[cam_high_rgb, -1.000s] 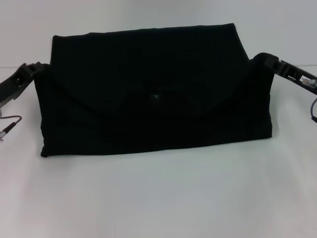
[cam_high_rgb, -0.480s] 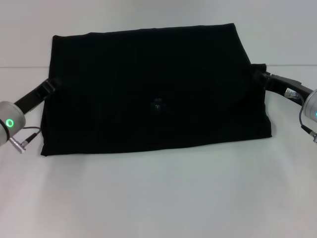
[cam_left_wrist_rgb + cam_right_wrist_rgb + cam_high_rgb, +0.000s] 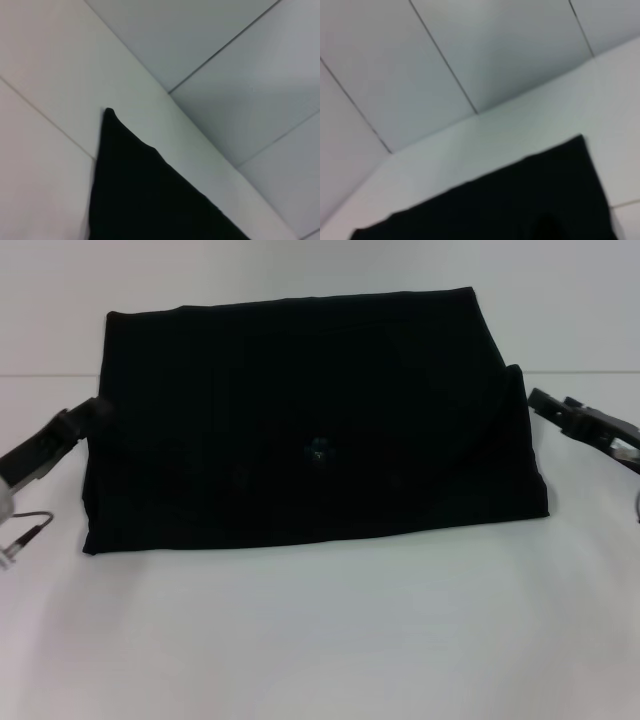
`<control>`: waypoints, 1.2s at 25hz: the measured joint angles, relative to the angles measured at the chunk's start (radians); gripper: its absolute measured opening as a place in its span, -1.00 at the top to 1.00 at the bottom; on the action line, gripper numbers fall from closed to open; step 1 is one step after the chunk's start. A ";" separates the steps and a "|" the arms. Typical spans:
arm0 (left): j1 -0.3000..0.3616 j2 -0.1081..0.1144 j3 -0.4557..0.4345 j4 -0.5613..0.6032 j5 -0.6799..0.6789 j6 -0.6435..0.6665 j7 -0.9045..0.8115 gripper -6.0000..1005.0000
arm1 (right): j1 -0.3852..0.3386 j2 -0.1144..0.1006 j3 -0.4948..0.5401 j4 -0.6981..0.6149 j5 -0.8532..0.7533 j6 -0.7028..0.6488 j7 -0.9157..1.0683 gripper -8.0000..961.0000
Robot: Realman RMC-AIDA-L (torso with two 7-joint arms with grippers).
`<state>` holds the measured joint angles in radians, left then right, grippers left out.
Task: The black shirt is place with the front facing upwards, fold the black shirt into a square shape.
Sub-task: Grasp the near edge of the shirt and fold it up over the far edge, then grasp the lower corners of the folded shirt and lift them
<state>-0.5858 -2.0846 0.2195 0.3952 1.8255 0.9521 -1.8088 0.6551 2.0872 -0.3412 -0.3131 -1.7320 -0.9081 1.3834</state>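
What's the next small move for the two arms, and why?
Probably draw both grippers outward, clear of the cloth. The black shirt lies flat on the table as a wide rectangle; the left gripper sits at its left edge and the right gripper just off its right edge. A sideways fold is left to make a square.

Both our arms held low and wide, one at each side.

Our left gripper (image 3: 92, 412) comes in from the left edge of the head view, its dark forearm slanting up and inward, a grey wrist and a thin cable showing at the frame edge below it. Our right gripper (image 3: 545, 403) reaches in from the right edge at about the same height, its black linkage angled inward. We cannot tell how the jaws of either one stand. Neither wrist view shows our own fingers.
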 joint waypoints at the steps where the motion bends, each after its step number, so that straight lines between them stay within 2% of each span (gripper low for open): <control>1: 0.011 0.008 0.004 -0.001 0.002 0.022 -0.016 0.45 | -0.018 -0.001 -0.002 -0.006 0.011 -0.036 -0.005 0.09; 3: 0.043 0.030 0.026 -0.002 0.008 0.077 -0.069 0.34 | -0.049 -0.002 -0.008 -0.026 0.014 -0.122 -0.008 -0.11; 5: 0.072 0.055 0.088 0.000 0.011 0.125 -0.122 0.19 | -0.078 -0.004 -0.032 -0.053 -0.005 -0.218 -0.011 -0.30; 8: 0.107 0.106 0.243 0.002 0.011 0.181 -0.230 -0.04 | -0.107 -0.006 -0.111 -0.091 -0.054 -0.349 -0.035 -0.60; 10: 0.119 0.127 0.314 0.008 0.015 0.198 -0.268 -0.51 | -0.114 -0.006 -0.170 -0.105 -0.088 -0.410 -0.064 -0.66; 11: 0.123 0.135 0.340 0.018 0.027 0.203 -0.286 -0.55 | -0.116 -0.006 -0.200 -0.110 -0.106 -0.435 -0.081 -0.69; 16: 0.121 0.134 0.354 0.079 0.127 0.180 -0.311 -0.78 | -0.114 0.003 -0.298 -0.098 -0.159 -0.466 -0.166 -0.69; 22: 0.113 0.136 0.379 0.091 0.167 0.177 -0.315 -0.77 | -0.111 0.006 -0.384 -0.077 -0.160 -0.457 -0.216 -0.68; 30: 0.104 0.131 0.383 0.106 0.218 0.190 -0.320 -0.77 | -0.110 0.007 -0.394 -0.073 -0.160 -0.453 -0.216 -0.68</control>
<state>-0.4821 -1.9535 0.6026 0.5008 2.0433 1.1417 -2.1287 0.5450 2.0939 -0.7353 -0.3866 -1.8918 -1.3615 1.1671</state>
